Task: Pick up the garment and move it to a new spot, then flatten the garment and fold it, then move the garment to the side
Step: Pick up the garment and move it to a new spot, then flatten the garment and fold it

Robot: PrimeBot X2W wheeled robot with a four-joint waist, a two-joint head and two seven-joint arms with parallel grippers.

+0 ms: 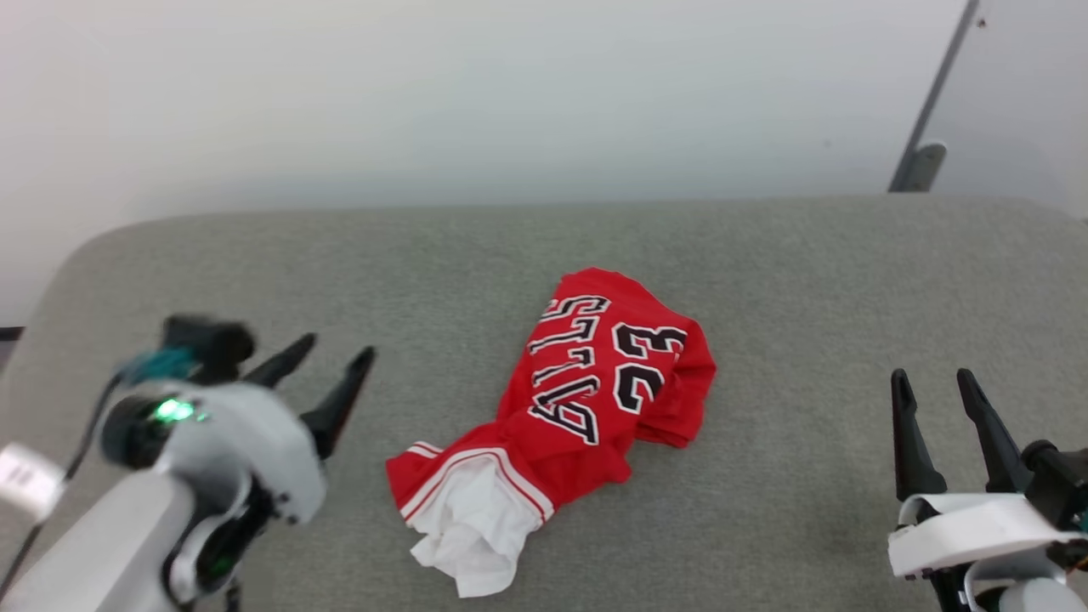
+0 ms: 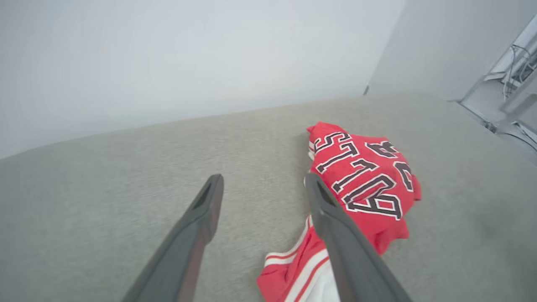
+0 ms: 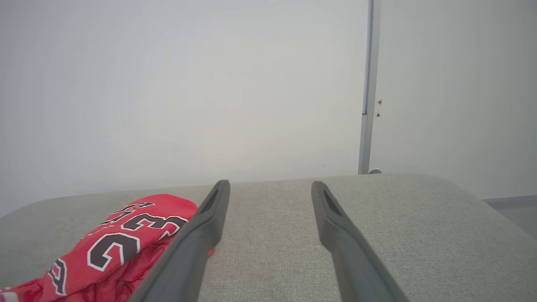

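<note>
The crumpled red jersey (image 1: 595, 382) lies between the left gripper (image 1: 338, 344) and right gripper (image 1: 931, 374), both spread and empty, on a grey upholstered surface (image 1: 790, 272) before a white wall (image 1: 425, 102).

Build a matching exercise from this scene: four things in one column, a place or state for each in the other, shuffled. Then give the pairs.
Things
1. left tool
2. right tool
3. garment
4. white fabric

Places or states
A. open, to the garment's right in the head view
B. crumpled, lettering up, mid grey surface
C. open, to the garment's left in the head view
D. bunched at the garment's near end

Pairs: 1-C, 2-A, 3-B, 4-D
</note>
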